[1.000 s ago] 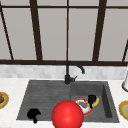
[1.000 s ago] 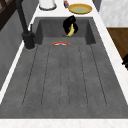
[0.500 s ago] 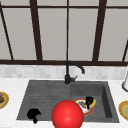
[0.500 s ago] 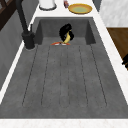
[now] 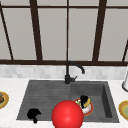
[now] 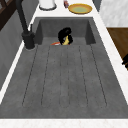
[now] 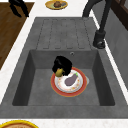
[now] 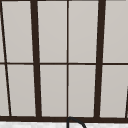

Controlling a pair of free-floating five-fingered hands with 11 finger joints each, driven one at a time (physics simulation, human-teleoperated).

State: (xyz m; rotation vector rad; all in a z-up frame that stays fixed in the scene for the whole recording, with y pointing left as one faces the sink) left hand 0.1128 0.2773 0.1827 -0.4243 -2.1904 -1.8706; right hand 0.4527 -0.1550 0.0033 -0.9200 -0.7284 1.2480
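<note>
My right hand (image 5: 84, 99) is down in the sink basin (image 5: 105, 100), curled round a small yellow piece of food (image 7: 59, 72). It hovers at the rim of a white plate with an orange edge (image 7: 68, 86), which holds a purple eggplant (image 7: 70, 80). The left side view has the same hand (image 6: 64, 34) over the yellow food (image 6: 66, 41). My left hand (image 5: 33, 114) hangs idle by the front edge of the drainboard (image 5: 40, 97), fingers relaxed and holding nothing. A big red ball (image 5: 67, 115) sits in the foreground before the sink.
A black faucet (image 5: 68, 75) rises behind the sink. A yellow plate (image 5: 124, 110) and a white jar (image 5: 125, 82) stand on the right counter. A plate with brown food (image 7: 57, 4) lies on the left counter.
My right hand has sunk a little towards the plate with the yellow food in it. The left hand has not moved.
</note>
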